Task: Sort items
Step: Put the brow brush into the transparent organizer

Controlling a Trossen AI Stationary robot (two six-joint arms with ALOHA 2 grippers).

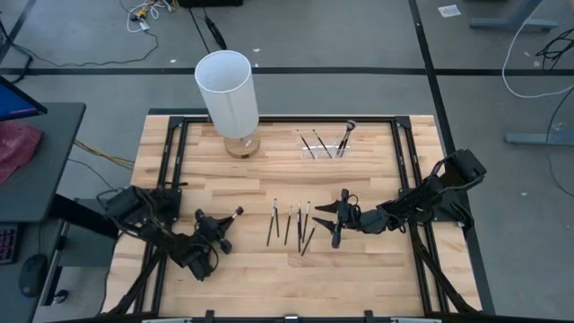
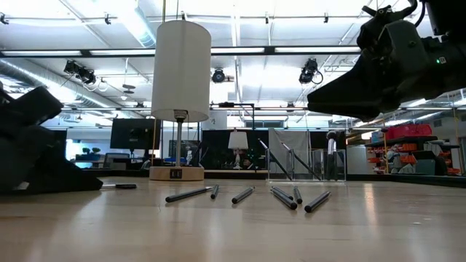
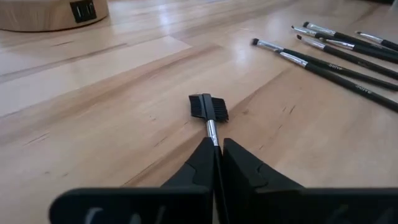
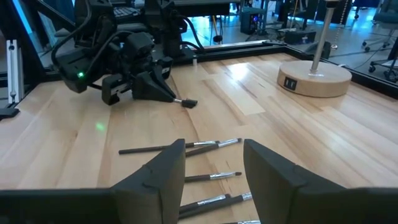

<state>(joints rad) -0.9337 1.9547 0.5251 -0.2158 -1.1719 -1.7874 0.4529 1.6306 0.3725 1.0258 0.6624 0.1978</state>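
Near the desk's (image 1: pixel 359 278) front left, the left end effector (image 3: pixel 217 163) sits low with its fingers pinched together on the thin metal stem of a comb-and-brush tool (image 3: pixel 209 107), whose dark head lies on the wood just ahead of them. At the centre front a loose row of five or so thin brushes (image 1: pixel 291 224) lies unsorted on the desk, and the right end effector (image 4: pixel 214 171) hovers just to the right of that row with its fingers apart and nothing between them. Towards the back right, a small clear holder (image 1: pixel 323 144) already has a few brushes standing in it, beside the tall white lamp (image 1: pixel 227 94). So I judge the sorting partly done: some pieces are placed, one is gripped, and the row is left.
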